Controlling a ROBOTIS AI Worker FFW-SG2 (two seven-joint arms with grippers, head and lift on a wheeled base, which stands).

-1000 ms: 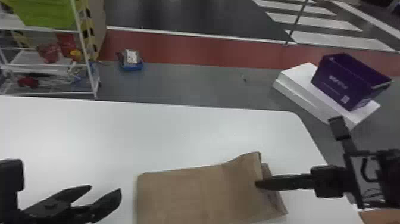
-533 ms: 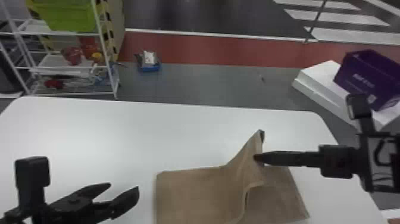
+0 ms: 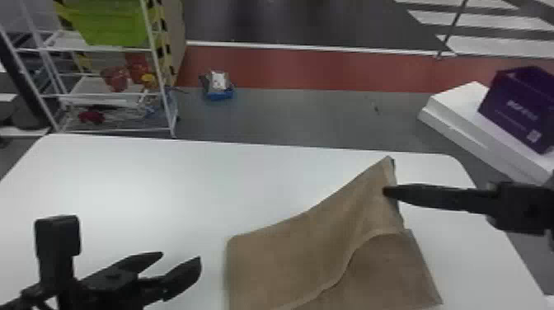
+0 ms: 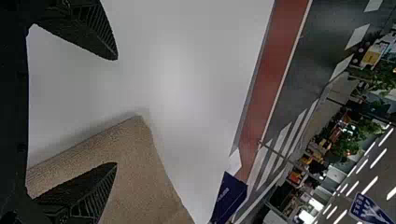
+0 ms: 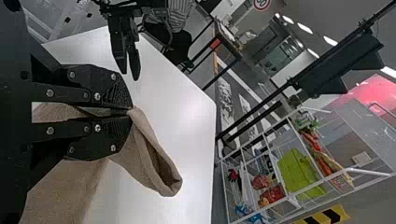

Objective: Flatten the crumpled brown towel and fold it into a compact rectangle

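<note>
My right gripper (image 3: 387, 192) is shut on the right part of the brown towel (image 3: 284, 264), raising it into a peak above the table. Beneath that raised part, a lower layer of cloth lies flat toward the front right. In the right wrist view the fingers of my right gripper (image 5: 130, 112) pinch the towel (image 5: 147, 154), and a folded edge hangs beyond them. My left gripper (image 3: 181, 255) stands open to the left of the towel, holding nothing. In the left wrist view, the left gripper (image 4: 116, 112) has its fingers apart near a towel corner (image 4: 135, 154).
The white table (image 3: 144, 181) extends behind and left of the towel. Beyond its far edge stand a white shelf rack (image 3: 103, 95) with a green bin (image 3: 113, 24), and a purple box (image 3: 519, 111) on white slabs (image 3: 457, 107).
The right gripper has lifted its part of the towel higher, uncovering more of the lower layer. The head view has shifted toward the left. My left gripper remains open beside the cloth.
</note>
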